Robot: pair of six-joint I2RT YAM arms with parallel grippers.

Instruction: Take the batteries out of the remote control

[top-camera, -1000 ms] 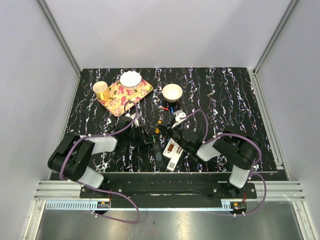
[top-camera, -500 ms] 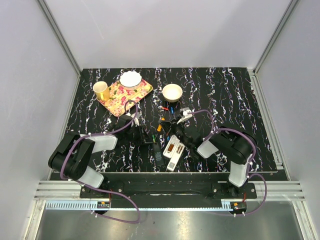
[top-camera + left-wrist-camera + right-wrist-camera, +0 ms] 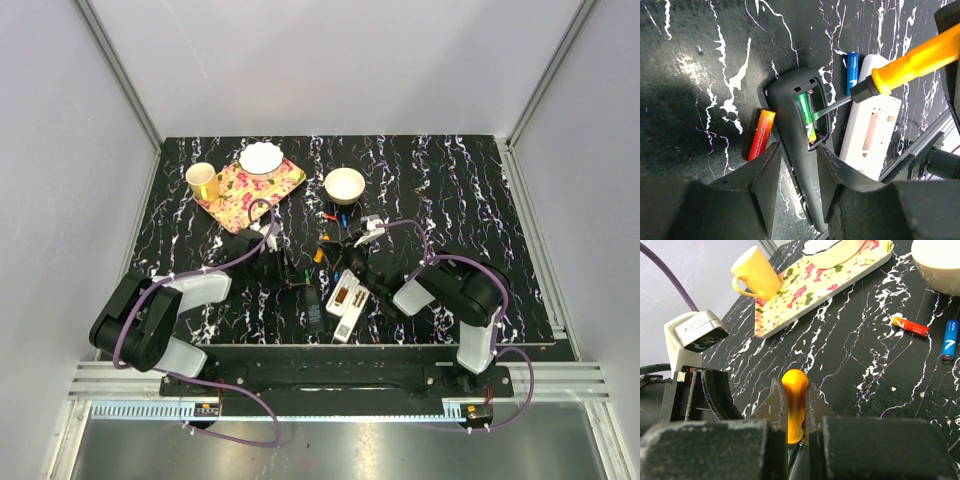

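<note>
Left gripper [image 3: 797, 156] is clamping the black remote [image 3: 790, 97] by its long edges, back side up and cover off. Right gripper [image 3: 794, 412] is pinching the orange handle of the screwdriver [image 3: 910, 60], fingers shut hard on it. The blade is reaching in from behind the black remote and its tip is pressing into the open bay against the green battery [image 3: 805, 112], which is sitting in its slot, not yet lifted.

Other cells are already lying out on the table: a red-orange battery [image 3: 760, 135] just beside the black remote and a blue battery [image 3: 852, 70] behind the white one.

Risks as I am judging them:
- The tip is bearing on a smooth round cell. If I am levering too steeply, it may skate off and gouge the bay or the contacts.
- The handle is round and my fingers are narrow, so prying load could roll it in my grip.
- The spring end may be flinging the cell free on release. The table edge looks near, so it could roll off.
- Sideways force could be twisting the remote out of my left fingers.
</note>
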